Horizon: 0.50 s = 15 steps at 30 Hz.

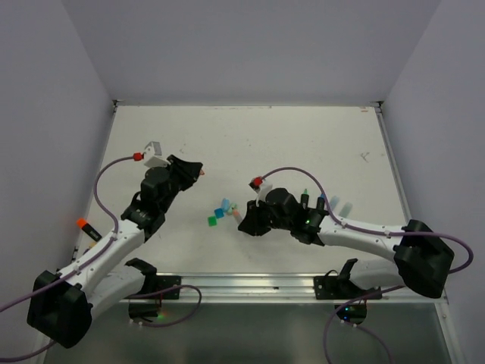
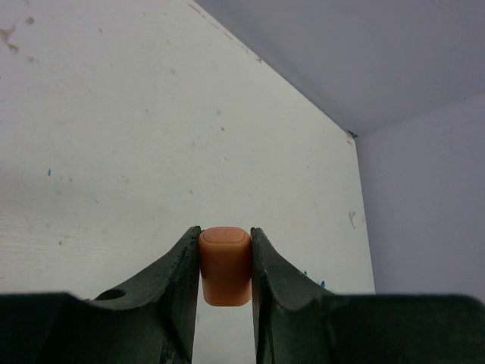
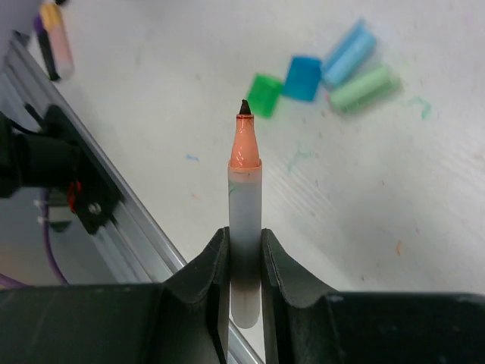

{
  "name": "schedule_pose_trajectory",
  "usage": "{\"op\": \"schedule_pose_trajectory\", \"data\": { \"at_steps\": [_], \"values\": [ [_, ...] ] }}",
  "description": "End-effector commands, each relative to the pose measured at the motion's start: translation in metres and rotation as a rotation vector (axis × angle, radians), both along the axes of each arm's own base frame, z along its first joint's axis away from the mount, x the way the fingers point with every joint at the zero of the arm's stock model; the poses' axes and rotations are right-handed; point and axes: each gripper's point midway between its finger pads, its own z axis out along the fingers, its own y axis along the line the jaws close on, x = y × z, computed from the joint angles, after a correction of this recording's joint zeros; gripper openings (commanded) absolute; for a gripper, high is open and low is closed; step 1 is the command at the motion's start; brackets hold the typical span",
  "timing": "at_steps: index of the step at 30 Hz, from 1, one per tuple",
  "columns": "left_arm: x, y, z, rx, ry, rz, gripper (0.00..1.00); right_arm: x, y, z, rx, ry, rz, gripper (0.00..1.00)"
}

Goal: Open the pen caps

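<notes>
Top view: walls hem the white table (image 1: 303, 144) on the left, back and right, and a metal rail (image 1: 250, 282) runs along its near edge. Open surface stretches toward the back wall. The left gripper (image 1: 197, 171) and right gripper (image 1: 242, 220) stand apart, with four loose caps (image 1: 220, 213) on the table between them.

Left wrist: the fingers clamp one orange cap (image 2: 225, 265), with bare table running beyond it to the far corner.

Right wrist: the jaws pinch one uncapped marker (image 3: 245, 205), its orange tip forward and the rail close on the left. Beyond the tip, a green cap (image 3: 264, 95), blue cap (image 3: 303, 77), light blue cap (image 3: 348, 51) and mint cap (image 3: 364, 87) lie clustered.
</notes>
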Motion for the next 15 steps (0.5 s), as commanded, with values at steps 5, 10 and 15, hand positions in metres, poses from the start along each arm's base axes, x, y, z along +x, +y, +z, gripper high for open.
{"op": "schedule_pose_trajectory", "data": {
  "at_steps": [5,10,15],
  "values": [
    [0.015,0.030,0.021,0.054,-0.088,0.114,0.00,-0.009,-0.043,-0.026,-0.153,0.034,-0.087,0.00],
    [0.005,0.033,0.008,0.113,-0.064,0.085,0.00,0.012,-0.060,-0.022,-0.246,-0.004,-0.209,0.00],
    [-0.023,0.036,-0.053,0.186,0.098,0.024,0.00,0.046,-0.102,-0.039,-0.452,0.037,-0.394,0.00]
  ]
}}
